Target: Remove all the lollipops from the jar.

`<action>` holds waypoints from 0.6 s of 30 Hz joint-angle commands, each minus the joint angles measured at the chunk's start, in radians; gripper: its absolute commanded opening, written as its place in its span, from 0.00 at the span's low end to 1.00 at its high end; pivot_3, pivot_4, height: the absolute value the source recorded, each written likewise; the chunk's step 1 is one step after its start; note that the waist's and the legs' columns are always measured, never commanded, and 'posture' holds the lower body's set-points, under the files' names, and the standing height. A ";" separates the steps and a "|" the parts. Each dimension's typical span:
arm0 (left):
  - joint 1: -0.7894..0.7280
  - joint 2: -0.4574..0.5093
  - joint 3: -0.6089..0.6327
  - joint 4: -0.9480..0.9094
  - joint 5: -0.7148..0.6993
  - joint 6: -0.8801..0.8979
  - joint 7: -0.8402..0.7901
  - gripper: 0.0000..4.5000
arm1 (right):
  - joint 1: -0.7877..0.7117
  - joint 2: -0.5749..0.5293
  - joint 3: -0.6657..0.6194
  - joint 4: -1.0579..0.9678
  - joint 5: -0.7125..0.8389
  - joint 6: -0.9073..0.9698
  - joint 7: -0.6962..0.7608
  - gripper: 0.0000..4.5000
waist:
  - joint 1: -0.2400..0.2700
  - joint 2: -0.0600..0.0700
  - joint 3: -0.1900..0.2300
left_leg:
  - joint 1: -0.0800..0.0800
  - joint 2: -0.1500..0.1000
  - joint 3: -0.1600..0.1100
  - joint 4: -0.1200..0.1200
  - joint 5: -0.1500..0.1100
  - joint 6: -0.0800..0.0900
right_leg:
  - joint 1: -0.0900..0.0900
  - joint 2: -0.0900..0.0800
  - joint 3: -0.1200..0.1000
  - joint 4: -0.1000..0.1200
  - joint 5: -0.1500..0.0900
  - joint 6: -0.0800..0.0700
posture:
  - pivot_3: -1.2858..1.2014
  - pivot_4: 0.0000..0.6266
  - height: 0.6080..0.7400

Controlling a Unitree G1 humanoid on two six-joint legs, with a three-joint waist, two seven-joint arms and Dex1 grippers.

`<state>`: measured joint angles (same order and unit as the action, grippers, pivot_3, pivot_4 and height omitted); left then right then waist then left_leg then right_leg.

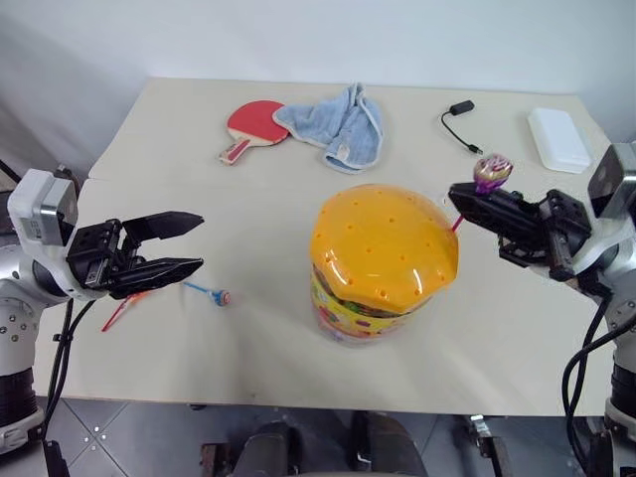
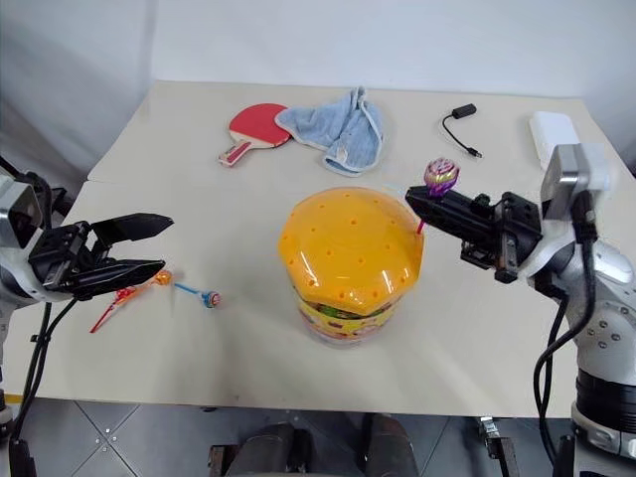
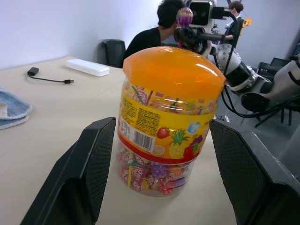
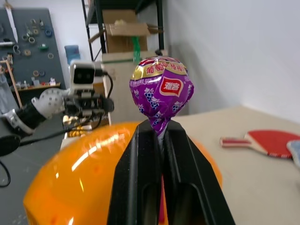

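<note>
purple lollipop (image 4: 161, 91) between clamped right gripper (image 4: 161, 129) fingers

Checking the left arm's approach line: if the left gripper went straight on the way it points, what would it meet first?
Most likely the jar: it stands framed between the open left gripper fingers in the wrist view, with bare table between. Height match is uncertain.

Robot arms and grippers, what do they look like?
Both arms are silver-grey metal with rounded joint housings and loose black cables hanging beneath. Each ends in a black two-fingered gripper, left gripper and right gripper, with tapered, textured black fingers and a pale grey boxy wrist camera housing.
</note>
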<state>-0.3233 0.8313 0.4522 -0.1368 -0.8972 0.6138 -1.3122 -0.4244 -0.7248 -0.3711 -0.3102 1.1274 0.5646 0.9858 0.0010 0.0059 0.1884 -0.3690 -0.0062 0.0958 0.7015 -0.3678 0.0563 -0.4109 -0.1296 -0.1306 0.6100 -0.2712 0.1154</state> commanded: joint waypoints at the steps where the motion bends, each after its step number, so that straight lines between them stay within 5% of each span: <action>1: -0.015 0.004 -0.004 0.006 -0.010 -0.028 -0.022 0.75 | -0.045 -0.035 -0.090 0.017 0.060 0.009 -0.020 0.00 | 0.001 0.000 0.000 | 0.000 0.000 0.000 0.000 0.000 0.000 | 0.000 0.000 0.000 0.000 0.000 0.000 | 0.52 0.24 1.00; 3: -0.026 0.005 -0.021 0.006 -0.011 -0.030 -0.033 0.75 | -0.084 -0.066 -0.156 0.074 0.105 0.033 -0.083 0.00 | 0.002 0.000 0.000 | 0.000 0.000 -0.001 0.000 0.000 0.000 | 0.000 0.000 0.000 0.000 0.000 0.000 | 0.52 0.24 1.00; 8: -0.069 0.014 -0.111 -0.004 0.030 -0.059 -0.079 0.75 | 0.015 -0.288 -0.226 0.301 -0.099 0.074 -0.062 0.00 | 0.020 0.000 0.000 | -0.001 -0.001 0.000 0.000 0.000 0.001 | 0.001 -0.001 0.000 -0.001 0.000 0.000 | 0.52 0.24 1.00; 13: -0.113 -0.005 -0.200 -0.027 0.086 -0.103 -0.077 0.75 | 0.188 -0.407 -0.035 0.451 -0.512 -0.023 -0.170 0.00 | 0.019 -0.002 -0.001 | 0.000 -0.001 0.002 0.000 0.000 0.001 | 0.001 0.000 0.000 -0.001 0.000 0.001 | 0.52 0.24 1.00; 18: -0.127 -0.033 -0.257 -0.092 0.074 -0.080 -0.047 0.75 | 0.237 -0.407 0.075 0.541 -0.635 0.039 -0.175 0.00 | 0.015 0.005 0.000 | 0.000 0.000 0.003 0.000 0.001 0.001 | 0.000 0.000 0.000 0.000 0.001 0.001 | 0.52 0.24 1.00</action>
<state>-0.4437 0.7951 0.1980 -0.1815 -0.8189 0.5353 -1.3670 -0.1859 -1.1078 -0.2983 0.2223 0.5338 0.5994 0.8036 0.0157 0.0112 0.1887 -0.3689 -0.0062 0.0990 0.7016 -0.3664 0.0569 -0.4108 -0.1296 -0.1302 0.6096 -0.2707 0.1164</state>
